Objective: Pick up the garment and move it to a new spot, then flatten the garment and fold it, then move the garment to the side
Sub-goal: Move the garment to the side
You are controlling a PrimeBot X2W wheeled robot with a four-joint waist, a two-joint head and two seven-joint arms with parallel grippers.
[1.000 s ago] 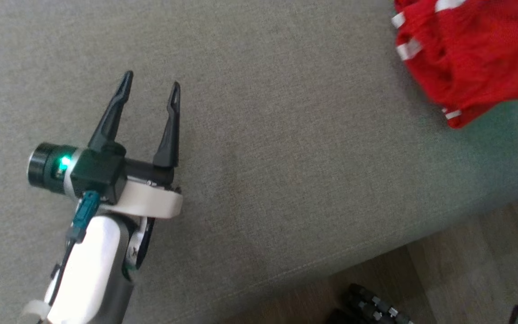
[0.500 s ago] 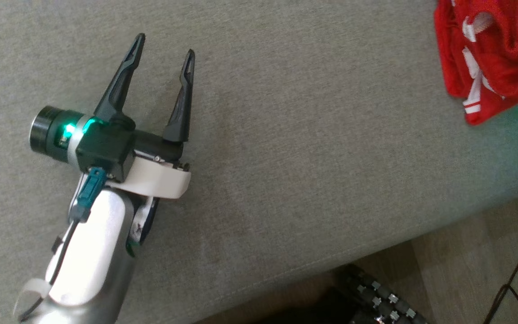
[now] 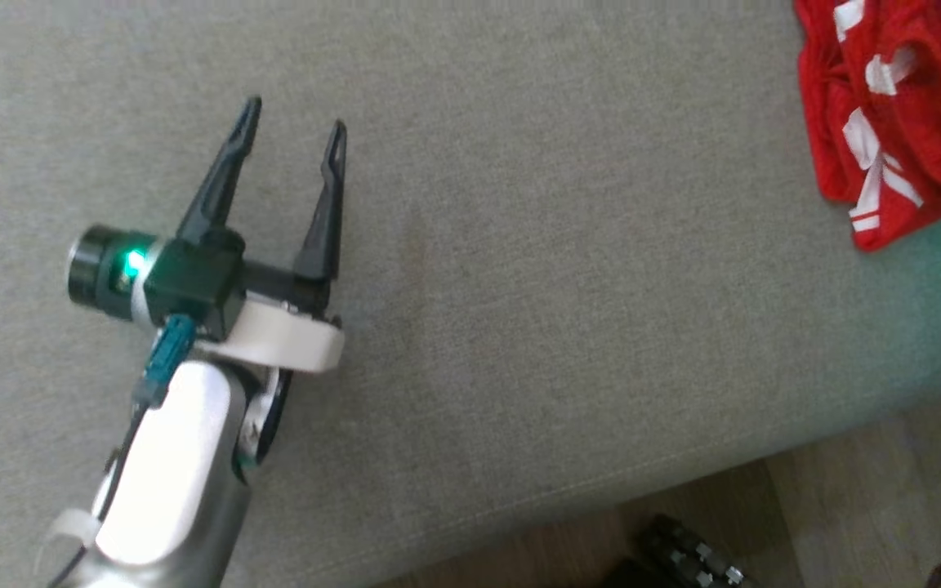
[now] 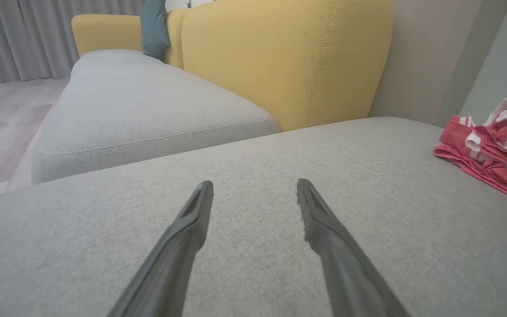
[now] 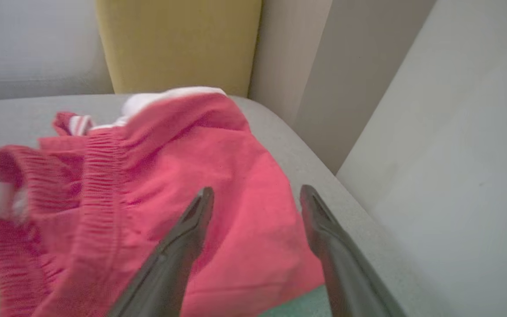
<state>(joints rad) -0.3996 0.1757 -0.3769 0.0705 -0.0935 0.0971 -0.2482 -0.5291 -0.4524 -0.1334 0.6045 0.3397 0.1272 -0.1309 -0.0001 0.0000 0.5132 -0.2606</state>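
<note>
So the left gripper (image 3: 295,114) is hovering over the grey sofa cushion (image 3: 560,286), fingers spread wide and gripping nothing, with just bare fabric showing between them. The red shorts (image 3: 903,122) are lying crumpled well off to the right of those fingers, near the cushion's corner. The right gripper (image 5: 258,190) is hanging right over them, fingers released too, with the elastic waistband bunching up left of the tips. A yellow backrest (image 5: 178,44) is standing beyond.
</note>
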